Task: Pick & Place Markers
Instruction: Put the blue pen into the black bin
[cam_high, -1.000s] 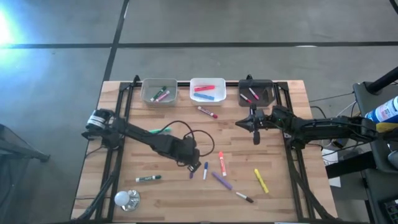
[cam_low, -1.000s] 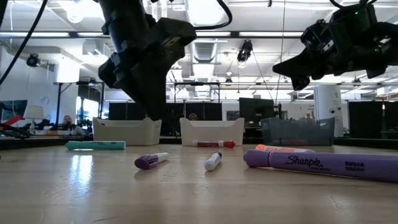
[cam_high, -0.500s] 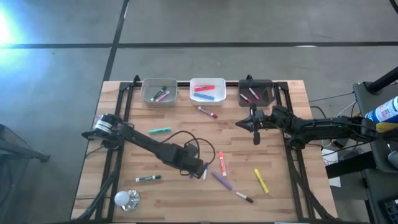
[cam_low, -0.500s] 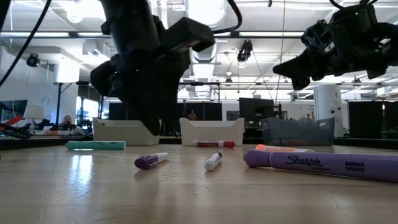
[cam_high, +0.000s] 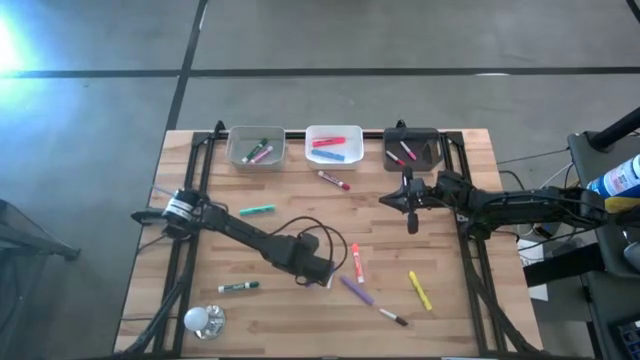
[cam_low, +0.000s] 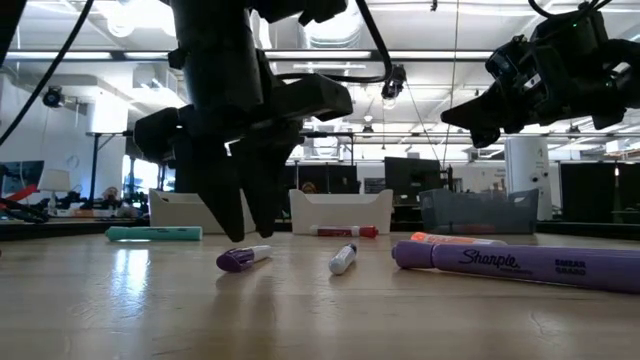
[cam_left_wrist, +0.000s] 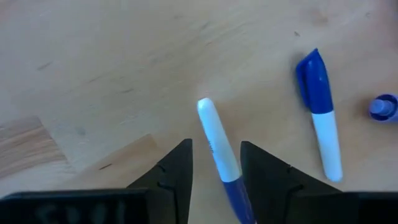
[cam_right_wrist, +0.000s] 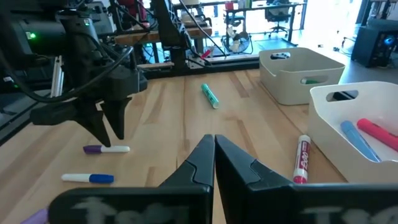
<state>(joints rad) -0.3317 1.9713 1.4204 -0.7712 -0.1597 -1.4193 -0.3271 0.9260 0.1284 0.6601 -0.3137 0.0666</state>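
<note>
Left arm is stretched diagonally across the bench (cam_high: 200, 300), wrist bent so the fingers point straight down at the wood. Left gripper (cam_low: 240, 236) is seen with fingers spread, tips just above the surface, nothing held. A purple-capped white marker (cam_left_wrist: 219, 155) lies flat between the two fingers; contact with them cannot be told. A blue-capped white marker (cam_left_wrist: 321, 112) lies just beside it, outside the fingers, with a larger purple marker (cam_low: 510, 265) further along. Right arm is held level above the bench near the black bin (cam_high: 412, 148), right gripper (cam_right_wrist: 214, 144) pressed together and empty. Other markers are noted scattered on the bench and inside the three bins.
</note>
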